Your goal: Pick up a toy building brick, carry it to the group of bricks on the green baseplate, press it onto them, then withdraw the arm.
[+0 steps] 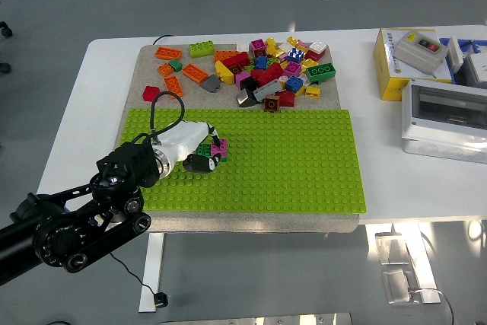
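Observation:
A green baseplate [289,165] lies on a beige mat at the table's front. A small group of pink, green and dark bricks [218,148] stands near its left end. My left arm comes in from the lower left. Its white left hand [205,156] lies over that group, with the dark fingers [201,162] curled against the bricks' near side. The pink brick in the hand is in plain view. Loose bricks of many colours [274,70] are heaped on the mat behind the plate. My right arm is out of view.
Orange bricks [167,54], a green brick [201,49] and a red brick [151,93] lie apart at the mat's back left. A yellow box with a grey switch [407,55] and a white enclosure [445,116] stand at the right.

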